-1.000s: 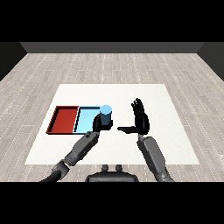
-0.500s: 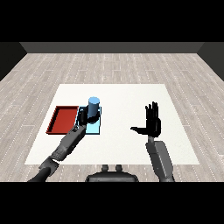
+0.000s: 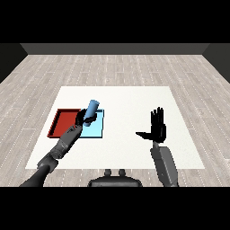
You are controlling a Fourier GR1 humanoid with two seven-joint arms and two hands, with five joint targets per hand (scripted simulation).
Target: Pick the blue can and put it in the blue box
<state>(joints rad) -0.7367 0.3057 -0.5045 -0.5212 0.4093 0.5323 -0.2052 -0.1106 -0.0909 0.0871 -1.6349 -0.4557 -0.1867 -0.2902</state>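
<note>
So the white tabletop [image 3: 126, 96] sits on a grey plank floor [image 3: 112, 67], and the only other stuff on it is two trays side by side on the robot's left: the red tray [image 3: 62, 122] on the outside and the light blue tray [image 3: 98, 130] touching its inner edge. Not much in the way really, except that the left forearm [image 3: 63, 146] comes in diagonally from the lower left corner and covers the seam where the two trays meet, plus part of the blue tray's near left area. The left hand [image 3: 84, 118] has its black fingers curled round the lower part of the blue can [image 3: 91, 110], and the can is up off the surface, over the left side of the blue tray near that seam. The can isn't upright: its long axis leans, top end tipped up and away toward the far right, bottom end buried in the hand. The right hand [image 3: 157, 129] is well apart on the other side, held up above the bare tabletop with fingers straight and thumb sticking out to the side, holding nothing.
</note>
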